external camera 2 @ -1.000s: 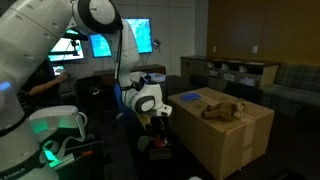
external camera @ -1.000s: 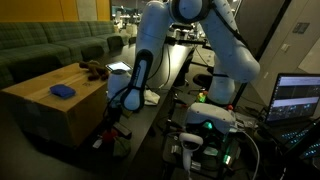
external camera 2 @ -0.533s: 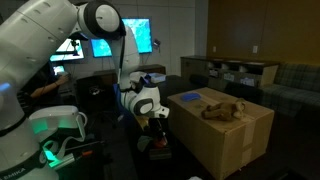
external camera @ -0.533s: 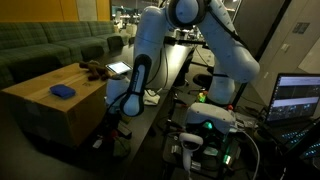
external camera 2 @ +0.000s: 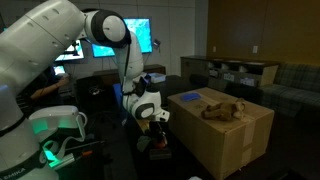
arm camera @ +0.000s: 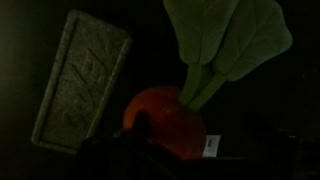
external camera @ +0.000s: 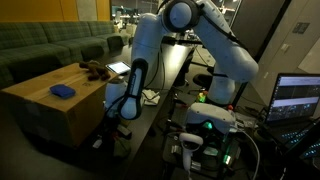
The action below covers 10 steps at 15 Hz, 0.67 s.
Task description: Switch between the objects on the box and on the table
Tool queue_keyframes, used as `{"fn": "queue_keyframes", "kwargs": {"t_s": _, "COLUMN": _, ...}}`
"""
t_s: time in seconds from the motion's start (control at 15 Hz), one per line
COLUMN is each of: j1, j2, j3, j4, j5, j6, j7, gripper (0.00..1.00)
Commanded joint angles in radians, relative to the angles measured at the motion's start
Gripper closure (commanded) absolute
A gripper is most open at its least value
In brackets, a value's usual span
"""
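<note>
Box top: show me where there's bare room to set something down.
Bare cardboard lies between the blue object and the brown toy, and at the box corner beyond the blue object. Crowded: the end around the brown toy.

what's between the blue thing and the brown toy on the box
Nothing; the box top is bare between the blue thing and the brown toy, seen in both exterior views.

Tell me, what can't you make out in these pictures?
The orange toy: wrist view, lower edge sinks into darkness.
The grey slab: wrist view, too dim to identify.
The brown thing: too small.
</note>
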Motion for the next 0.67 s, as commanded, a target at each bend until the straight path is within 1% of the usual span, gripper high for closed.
{"fn": "queue_keyframes", "kwargs": {"t_s": 0.0, "j1": -0.035, "j2": 0.039, "j3": 0.029, "j4": 0.043, "j5": 0.017, "j6": 0.004, "j7": -0.045, "gripper": 0.02}}
{"fn": "queue_keyframes", "kwargs": {"t_s": 0.07, "j1": -0.037, "j2": 0.042, "j3": 0.029, "j4": 0.046, "j5": 0.016, "j6": 0.003, "j7": -0.048, "gripper": 0.13}}
{"fn": "queue_keyframes", "kwargs": {"t_s": 0.13, "j1": -0.034, "j2": 0.038, "j3": 0.023, "j4": 0.044, "j5": 0.016, "j6": 0.003, "j7": -0.047, "gripper": 0.26}}
{"fn": "queue_keyframes", "kwargs": {"t_s": 0.2, "j1": -0.03, "j2": 0.037, "j3": 0.018, "j4": 0.044, "j5": 0.016, "j6": 0.001, "j7": -0.047, "gripper": 0.32}}
{"fn": "queue_keyframes", "kwargs": {"t_s": 0.27, "j1": -0.023, "j2": 0.035, "j3": 0.01, "j4": 0.043, "j5": 0.017, "j6": 0.002, "j7": -0.044, "gripper": 0.39}}
{"fn": "queue_keyframes", "kwargs": {"t_s": 0.33, "j1": -0.015, "j2": 0.032, "j3": 0.001, "j4": 0.041, "j5": 0.017, "j6": 0.005, "j7": -0.04, "gripper": 0.49}}
{"fn": "queue_keyframes", "kwargs": {"t_s": 0.6, "j1": -0.006, "j2": 0.025, "j3": -0.008, "j4": 0.035, "j5": 0.017, "j6": 0.002, "j7": -0.036, "gripper": 0.78}}
